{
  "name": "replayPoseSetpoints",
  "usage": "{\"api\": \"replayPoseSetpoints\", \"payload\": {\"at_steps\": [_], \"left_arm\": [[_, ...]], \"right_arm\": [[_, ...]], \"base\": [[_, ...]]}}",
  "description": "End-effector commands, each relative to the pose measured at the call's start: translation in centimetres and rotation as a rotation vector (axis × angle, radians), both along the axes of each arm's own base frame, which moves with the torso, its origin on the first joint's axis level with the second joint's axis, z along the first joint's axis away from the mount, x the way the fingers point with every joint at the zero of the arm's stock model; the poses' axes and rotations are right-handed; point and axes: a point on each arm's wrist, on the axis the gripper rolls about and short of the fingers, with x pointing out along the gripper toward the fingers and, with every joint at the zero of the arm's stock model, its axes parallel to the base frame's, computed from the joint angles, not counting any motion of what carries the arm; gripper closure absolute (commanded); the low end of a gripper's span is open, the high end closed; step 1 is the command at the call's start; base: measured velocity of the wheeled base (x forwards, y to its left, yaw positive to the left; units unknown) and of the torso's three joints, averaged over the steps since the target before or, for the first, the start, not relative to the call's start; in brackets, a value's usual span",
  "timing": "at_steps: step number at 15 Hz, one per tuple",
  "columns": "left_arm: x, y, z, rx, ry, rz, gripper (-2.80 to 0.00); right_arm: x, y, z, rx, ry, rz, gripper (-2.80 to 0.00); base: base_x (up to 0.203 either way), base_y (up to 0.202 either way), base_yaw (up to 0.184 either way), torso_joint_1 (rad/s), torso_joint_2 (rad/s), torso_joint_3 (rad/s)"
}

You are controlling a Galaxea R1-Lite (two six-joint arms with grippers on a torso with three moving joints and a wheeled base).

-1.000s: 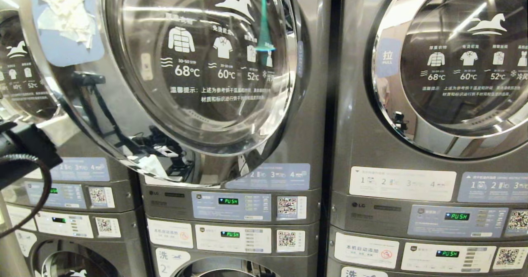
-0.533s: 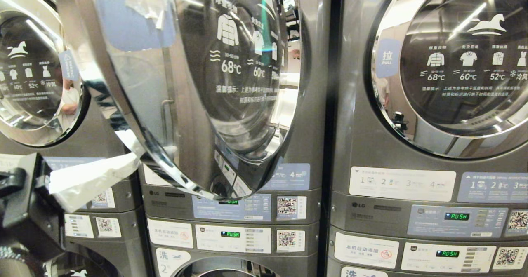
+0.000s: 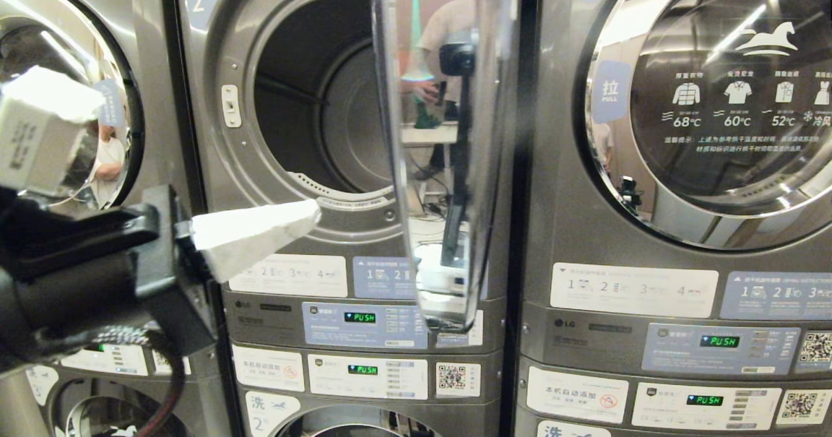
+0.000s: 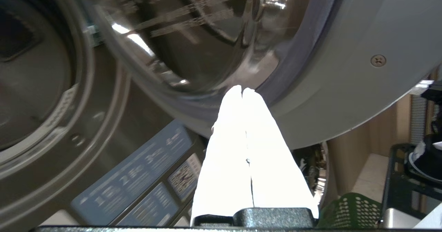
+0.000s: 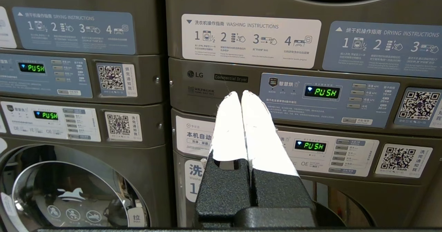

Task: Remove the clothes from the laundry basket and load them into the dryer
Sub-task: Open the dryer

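Observation:
The middle dryer [image 3: 305,92] stands open, its dark drum bare inside. Its round door [image 3: 442,164] is swung out to the right and shows edge-on; in the left wrist view the door's grey inner rim [image 4: 345,69] curves just past my fingertips. My left gripper [image 3: 311,211] [image 4: 241,89] is shut with nothing in it, its white fingers pointing at the lower rim of the opening. A corner of the green perforated laundry basket [image 4: 348,209] shows low beside the machine. No clothes are in view. My right gripper [image 5: 240,94] is shut and empty, parked low before the control panels.
Closed dryers flank the open one, on the right [image 3: 715,99] and on the left [image 3: 58,99]. Control panels with green displays [image 3: 364,323] run below, with washers [image 3: 351,424] under them. The open door juts out into the space in front.
The middle dryer's door has swung from nearly closed to wide open, baring the drum. My left gripper has come in from the left edge toward the opening's lower rim.

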Motion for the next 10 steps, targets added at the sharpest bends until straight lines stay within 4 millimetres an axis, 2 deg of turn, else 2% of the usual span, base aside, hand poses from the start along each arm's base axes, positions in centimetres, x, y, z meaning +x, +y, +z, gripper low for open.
{"api": "replayPoseSetpoints", "payload": {"at_steps": [1, 5, 10], "left_arm": [[1.5, -2.9, -0.6, 0.025, 0.038, -0.057, 0.00], [2.9, -8.1, -0.2, 0.029, 0.041, -0.120, 0.00], [4.4, -13.3, 0.6, 0.008, 0.020, -0.172, 0.00]], "right_arm": [[0.0, 0.0, 0.0, 0.000, -0.001, 0.000, 0.00], [0.0, 0.0, 0.0, 0.001, 0.000, -0.018, 0.00], [0.0, -0.1, 0.0, 0.016, -0.001, -0.022, 0.00]], "base": [[0.000, 0.000, 0.000, 0.000, 0.00, 0.000], [0.000, 0.000, 0.000, 0.000, 0.00, 0.000], [0.000, 0.000, 0.000, 0.000, 0.00, 0.000]]}}
